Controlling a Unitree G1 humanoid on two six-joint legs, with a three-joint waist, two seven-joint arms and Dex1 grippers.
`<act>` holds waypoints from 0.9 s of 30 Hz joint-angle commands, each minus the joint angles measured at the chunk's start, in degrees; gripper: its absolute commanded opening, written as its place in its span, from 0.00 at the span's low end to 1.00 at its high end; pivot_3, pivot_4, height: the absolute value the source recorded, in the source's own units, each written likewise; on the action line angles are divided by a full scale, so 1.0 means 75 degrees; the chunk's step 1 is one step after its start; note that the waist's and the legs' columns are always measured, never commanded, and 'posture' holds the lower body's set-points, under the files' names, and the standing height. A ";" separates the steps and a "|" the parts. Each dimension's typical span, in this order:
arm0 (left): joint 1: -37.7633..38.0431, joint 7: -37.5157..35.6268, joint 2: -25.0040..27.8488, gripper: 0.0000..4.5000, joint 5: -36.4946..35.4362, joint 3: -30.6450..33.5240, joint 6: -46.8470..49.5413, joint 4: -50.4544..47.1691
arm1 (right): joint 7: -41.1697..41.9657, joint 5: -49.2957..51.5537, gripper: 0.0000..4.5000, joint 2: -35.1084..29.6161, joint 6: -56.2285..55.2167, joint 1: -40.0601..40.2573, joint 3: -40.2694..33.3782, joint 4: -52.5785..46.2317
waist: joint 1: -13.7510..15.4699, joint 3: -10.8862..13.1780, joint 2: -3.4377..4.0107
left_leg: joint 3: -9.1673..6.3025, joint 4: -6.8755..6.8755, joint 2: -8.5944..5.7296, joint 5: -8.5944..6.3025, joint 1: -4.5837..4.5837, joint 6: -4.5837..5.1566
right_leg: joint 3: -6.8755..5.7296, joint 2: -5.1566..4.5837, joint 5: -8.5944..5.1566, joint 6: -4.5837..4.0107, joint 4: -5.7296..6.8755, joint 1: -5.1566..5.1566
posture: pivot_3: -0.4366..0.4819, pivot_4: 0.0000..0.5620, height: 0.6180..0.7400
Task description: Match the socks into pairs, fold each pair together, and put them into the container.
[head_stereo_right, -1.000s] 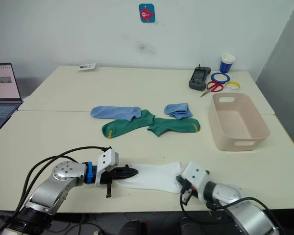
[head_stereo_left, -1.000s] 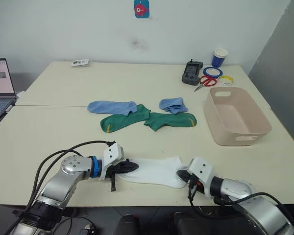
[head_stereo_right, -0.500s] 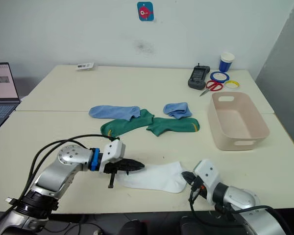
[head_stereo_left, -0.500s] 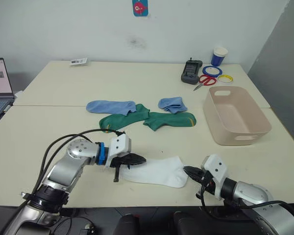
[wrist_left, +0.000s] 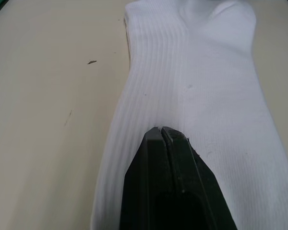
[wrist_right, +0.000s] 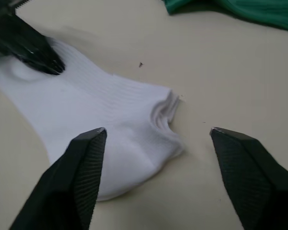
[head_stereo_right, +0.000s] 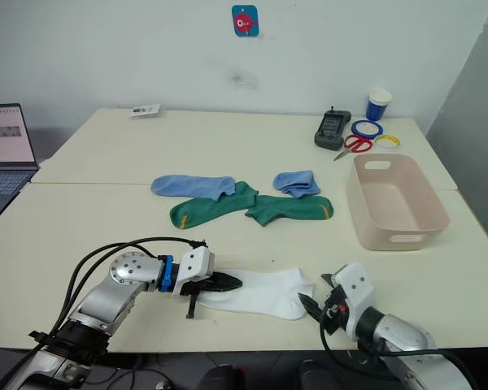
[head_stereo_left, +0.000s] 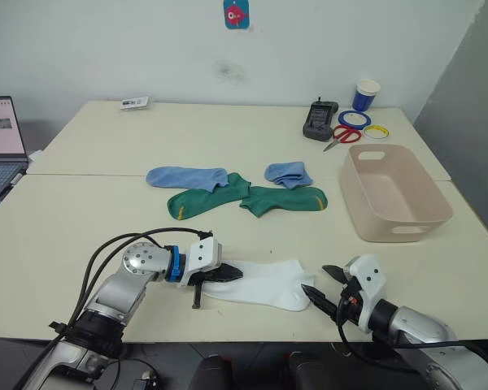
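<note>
Two white socks lie stacked as a pair near the table's front edge, layered edges showing at the right end. My left gripper is shut, its tips resting on top of the pair's left part. My right gripper is open just off the pair's right end, holding nothing. Farther back lie two light blue socks and two dark green socks, apart from both grippers. The beige-pink container stands at the right.
A black device, red scissors, tape rolls and a blue-and-white paper cup sit at the back right. A laptop is at the left edge. A small card lies at the back.
My right gripper opened, let go of the white pair's right end and backed off to the right. My left gripper slid right onto the pair, staying shut.
</note>
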 commanded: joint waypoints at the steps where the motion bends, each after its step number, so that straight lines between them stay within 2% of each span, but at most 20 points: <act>1: 0.0252 0.0021 0.0151 0.00 0.0184 -0.0040 0.0239 0.0018 | -0.0176 -0.0252 0.93 0.0121 -0.0102 -0.0147 0.0290 0.0237 | -0.0008 0.0000 0.0000 | 0.0001 0.0000 0.0000 0.0000 -0.0001 0.0000 | 0.0001 0.0000 0.0000 0.0000 -0.0001 -0.0001 | 0.48 0.27 0.93; 5: 0.0395 -0.0001 0.0227 0.00 0.0166 0.0004 0.0291 -0.0166 | -0.0317 -0.0457 0.93 0.0241 0.0129 -0.0396 0.0627 0.0519 | -0.0044 -0.0007 -0.0001 | 0.0000 0.0000 0.0003 0.0000 0.0004 0.0000 | 0.0003 0.0003 0.0001 0.0000 0.0002 0.0000 | 0.48 0.27 0.93; 8: 0.0481 0.0013 0.0271 0.00 0.0126 0.0066 0.0431 -0.0313 | -0.0388 -0.0491 0.80 0.0346 0.0223 -0.0519 0.0797 0.0482 | -0.0044 -0.0008 -0.0002 | 0.0000 -0.0001 0.0006 0.0000 0.0007 0.0000 | 0.0001 0.0004 0.0000 -0.0001 0.0003 0.0000 | 0.48 0.27 0.93; 18: 0.0300 0.0130 0.0263 0.00 -0.0132 0.0420 0.1022 -0.0584 | -0.0296 -0.0230 0.01 0.0224 0.0478 -0.0566 0.0707 -0.0219 | -0.0039 -0.0007 -0.0002 | -0.0004 -0.0011 0.0009 0.0000 0.0003 0.0000 | -0.0002 0.0009 -0.0002 -0.0004 0.0002 -0.0004 | 0.48 0.27 0.93; 27: -0.0449 0.0435 -0.0350 0.00 -0.0571 0.0252 0.1926 -0.1353 | 0.0301 0.0489 0.01 -0.0629 0.0902 -0.1210 -0.0744 -0.0596 | -0.0004 0.0010 -0.0004 | 0.0000 -0.0001 -0.0003 0.0000 -0.0014 0.0000 | -0.0002 0.0005 0.0003 0.0005 -0.0015 -0.0004 | 0.48 0.27 0.93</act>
